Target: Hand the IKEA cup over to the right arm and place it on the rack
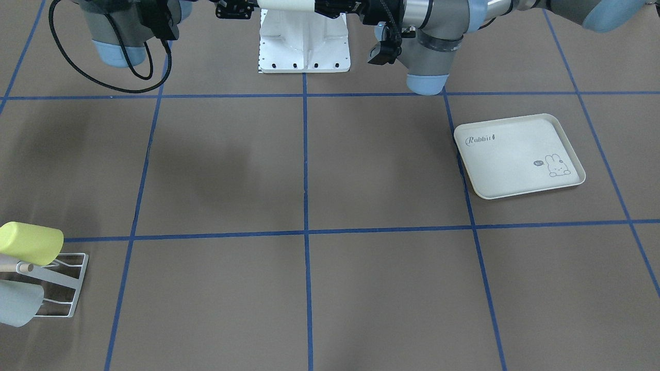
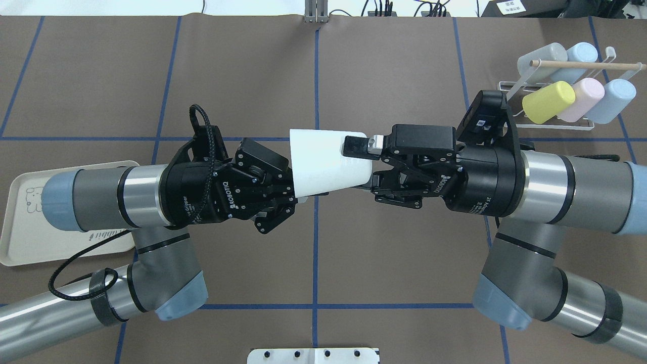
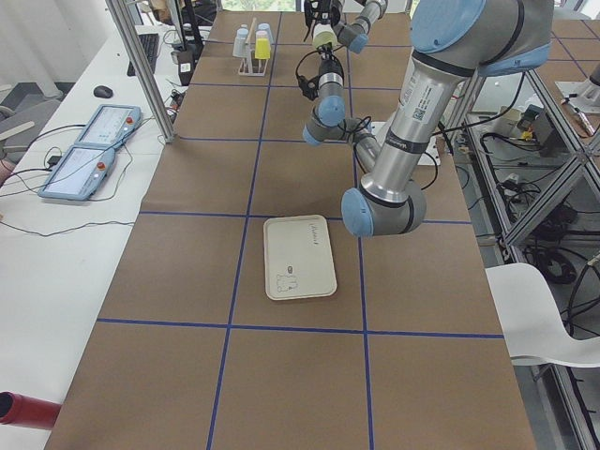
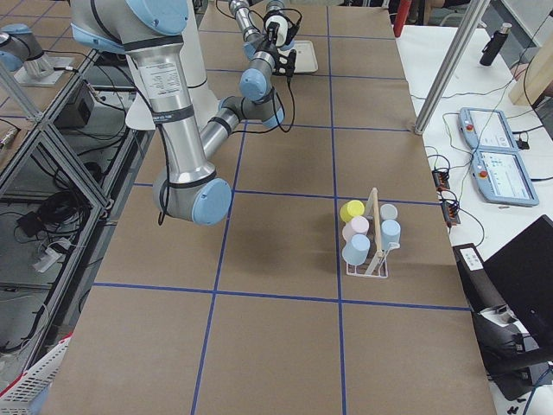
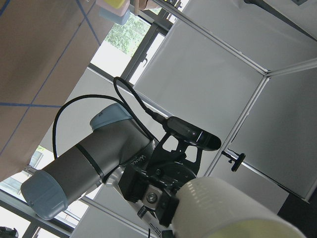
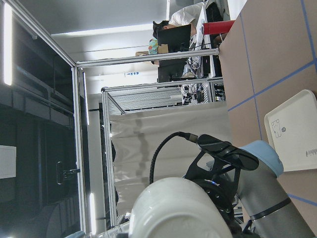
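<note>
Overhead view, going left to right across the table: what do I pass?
tray → left gripper → white cup → right gripper → rack loaded with coloured cups

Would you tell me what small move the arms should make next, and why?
Probably close the right gripper fully on the white cup, before the left gripper lets go. The right fingers straddle the cup's narrow end, but a firm pinch isn't evident; the left holds the wide end.
</note>
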`<act>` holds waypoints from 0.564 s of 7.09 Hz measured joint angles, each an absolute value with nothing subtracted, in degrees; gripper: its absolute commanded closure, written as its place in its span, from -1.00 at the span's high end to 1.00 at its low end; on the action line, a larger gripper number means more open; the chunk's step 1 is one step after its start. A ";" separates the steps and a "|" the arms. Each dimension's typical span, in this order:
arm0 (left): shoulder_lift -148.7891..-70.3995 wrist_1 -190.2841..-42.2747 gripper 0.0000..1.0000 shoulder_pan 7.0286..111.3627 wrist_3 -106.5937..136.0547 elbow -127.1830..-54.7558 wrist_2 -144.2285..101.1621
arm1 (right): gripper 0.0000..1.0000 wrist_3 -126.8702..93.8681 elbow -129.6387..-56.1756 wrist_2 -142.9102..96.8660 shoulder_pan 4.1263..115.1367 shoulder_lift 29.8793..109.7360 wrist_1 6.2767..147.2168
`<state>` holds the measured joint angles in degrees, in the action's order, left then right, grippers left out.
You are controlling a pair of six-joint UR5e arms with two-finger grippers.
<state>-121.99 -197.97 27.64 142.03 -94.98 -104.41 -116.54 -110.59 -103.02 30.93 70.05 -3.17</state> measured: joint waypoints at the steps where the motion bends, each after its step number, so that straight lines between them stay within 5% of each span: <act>1: -121.97 -197.91 1.00 27.70 142.00 -95.22 -104.35 | -0.55 -116.54 -110.58 -103.04 30.94 70.04 -3.16; 4: -121.14 -197.74 1.00 29.70 141.77 -95.63 -104.43 | -0.56 -116.54 -110.67 -102.75 31.22 70.18 -3.11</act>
